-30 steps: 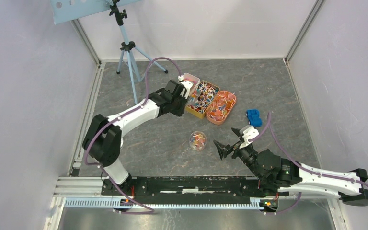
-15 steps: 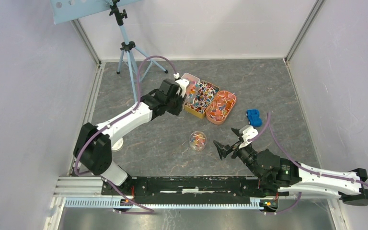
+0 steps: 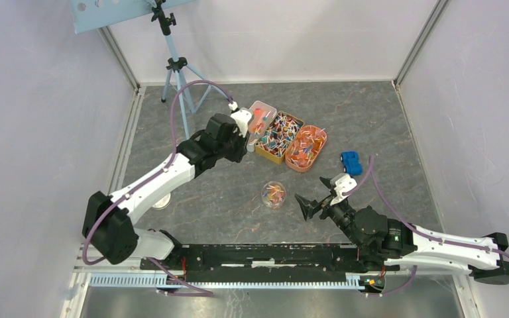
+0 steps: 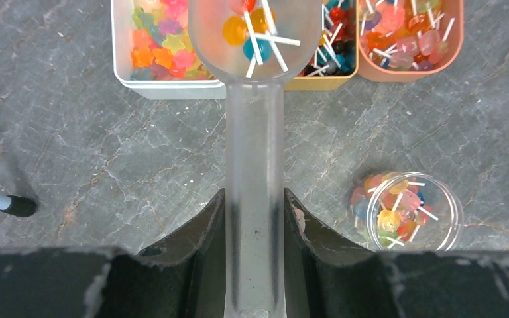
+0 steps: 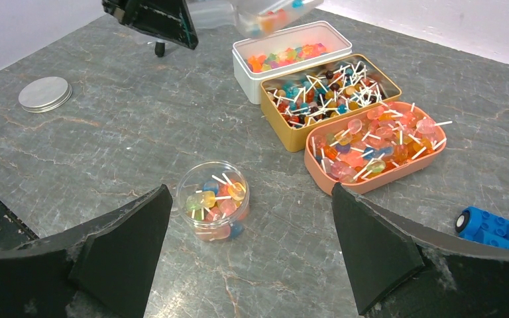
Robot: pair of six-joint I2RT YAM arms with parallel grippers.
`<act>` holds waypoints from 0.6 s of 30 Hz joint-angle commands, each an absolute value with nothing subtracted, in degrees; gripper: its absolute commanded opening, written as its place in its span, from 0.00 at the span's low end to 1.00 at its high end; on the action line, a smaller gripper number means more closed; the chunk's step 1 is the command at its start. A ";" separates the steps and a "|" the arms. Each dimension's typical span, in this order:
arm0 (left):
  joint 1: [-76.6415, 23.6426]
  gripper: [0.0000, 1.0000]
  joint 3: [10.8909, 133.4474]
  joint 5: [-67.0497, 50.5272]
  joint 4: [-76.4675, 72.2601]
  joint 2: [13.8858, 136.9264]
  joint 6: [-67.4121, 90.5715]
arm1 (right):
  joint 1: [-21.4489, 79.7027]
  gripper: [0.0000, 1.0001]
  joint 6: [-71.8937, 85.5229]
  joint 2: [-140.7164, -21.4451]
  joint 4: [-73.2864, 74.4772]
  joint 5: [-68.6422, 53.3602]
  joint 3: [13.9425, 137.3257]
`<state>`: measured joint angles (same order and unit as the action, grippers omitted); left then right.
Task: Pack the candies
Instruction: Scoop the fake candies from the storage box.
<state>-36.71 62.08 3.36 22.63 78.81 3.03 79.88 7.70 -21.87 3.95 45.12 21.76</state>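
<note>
Step in hand: transfer. Left gripper [image 4: 254, 215] clamps the handle of a translucent scoop [image 4: 254, 132] holding several lollipops [image 4: 255, 30] above the white tray [image 4: 172, 89]. Right gripper [image 5: 250, 191] gapes, empty. Next move, as judged: carry level to the part-filled jar [image 4: 412, 211], then tip.

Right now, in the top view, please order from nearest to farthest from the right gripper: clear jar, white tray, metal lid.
1. clear jar, just left of the right gripper.
2. white tray, at the back.
3. metal lid, far left.
</note>
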 commanded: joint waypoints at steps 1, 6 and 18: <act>-36.39 0.02 61.01 2.93 18.05 73.17 2.66 | 80.16 0.98 8.36 -22.19 2.14 45.61 24.47; -36.39 0.02 60.73 1.84 20.63 69.36 2.62 | 80.16 0.98 8.63 -22.51 2.11 45.46 24.60; -37.09 0.02 61.94 -8.58 40.84 57.17 6.99 | 80.15 0.98 7.40 -21.45 4.00 48.08 24.52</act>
